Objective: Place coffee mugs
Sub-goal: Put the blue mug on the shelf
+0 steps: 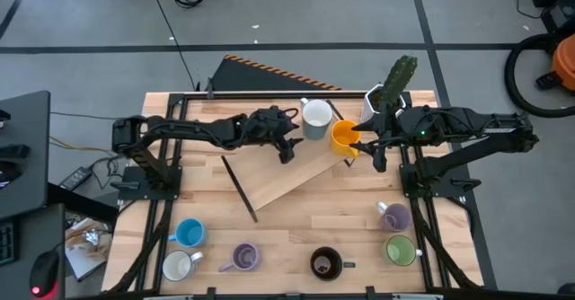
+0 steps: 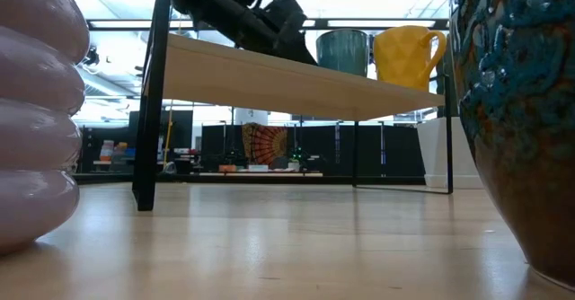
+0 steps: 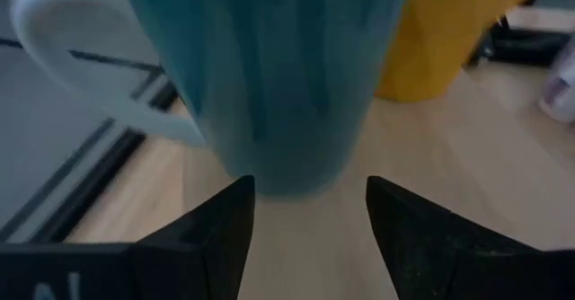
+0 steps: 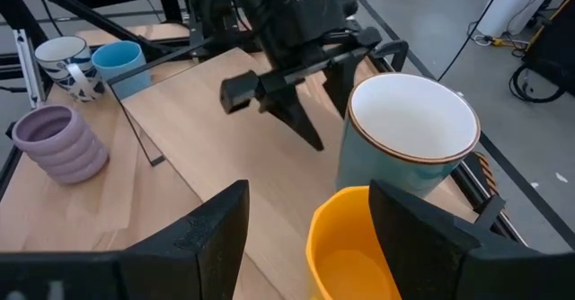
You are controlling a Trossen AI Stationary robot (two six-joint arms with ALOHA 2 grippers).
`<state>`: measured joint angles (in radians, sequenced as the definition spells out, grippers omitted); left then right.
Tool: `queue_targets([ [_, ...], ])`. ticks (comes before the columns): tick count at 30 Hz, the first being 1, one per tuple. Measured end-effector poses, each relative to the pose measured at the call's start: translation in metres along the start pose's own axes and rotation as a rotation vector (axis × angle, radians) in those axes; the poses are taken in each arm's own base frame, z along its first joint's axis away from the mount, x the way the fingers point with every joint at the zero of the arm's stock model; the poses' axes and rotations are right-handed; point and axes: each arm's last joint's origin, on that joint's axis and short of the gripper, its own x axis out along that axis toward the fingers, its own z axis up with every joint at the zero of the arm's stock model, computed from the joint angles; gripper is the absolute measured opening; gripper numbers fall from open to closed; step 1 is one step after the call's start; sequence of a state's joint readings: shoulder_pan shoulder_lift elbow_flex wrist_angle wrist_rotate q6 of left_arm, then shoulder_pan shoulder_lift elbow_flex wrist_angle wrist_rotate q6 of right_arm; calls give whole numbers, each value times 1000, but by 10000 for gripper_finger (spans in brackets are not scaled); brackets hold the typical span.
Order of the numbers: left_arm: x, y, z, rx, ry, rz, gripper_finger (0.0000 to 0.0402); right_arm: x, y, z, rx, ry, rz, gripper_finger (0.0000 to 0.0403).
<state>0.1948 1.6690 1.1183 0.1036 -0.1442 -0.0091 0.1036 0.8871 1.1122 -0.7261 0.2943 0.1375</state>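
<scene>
Two coffee mugs stand upright on their bases on a raised wooden board (image 1: 278, 179): a teal mug with a white inside and handle (image 1: 316, 118) (image 3: 269, 75) (image 4: 409, 147), and an orange one (image 1: 344, 136) (image 4: 355, 246) beside it. My left gripper (image 1: 289, 150) (image 3: 310, 197) is open. Its fingertips sit just short of the teal mug's base, and I see no touch. My right gripper (image 1: 375, 156) (image 4: 310, 219) is open above and just right of the orange mug, with its fingers apart from it.
Along the table's near edge stand blue (image 1: 189, 233), white (image 1: 178, 266), lavender (image 1: 243, 257), dark brown (image 1: 325, 262), green (image 1: 401, 250) and a second lavender (image 1: 394, 216) mug. A white pot with a cactus (image 1: 395, 84) stands at the far right. The board rests on thin black legs (image 2: 148, 111).
</scene>
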Motion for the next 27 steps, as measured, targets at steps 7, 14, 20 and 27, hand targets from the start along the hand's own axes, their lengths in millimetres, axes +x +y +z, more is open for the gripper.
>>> queue_targets([
  [7,11,2,-5,15,-13,23,213,0,0,0,0,0,0,236],
  [14,14,5,-5,17,-25,29,204,0,0,0,0,0,0,236],
  [20,14,5,-1,16,-67,3,194,0,0,0,0,0,0,236],
  [27,14,5,1,41,-96,3,187,0,0,0,0,-1,1,236],
])
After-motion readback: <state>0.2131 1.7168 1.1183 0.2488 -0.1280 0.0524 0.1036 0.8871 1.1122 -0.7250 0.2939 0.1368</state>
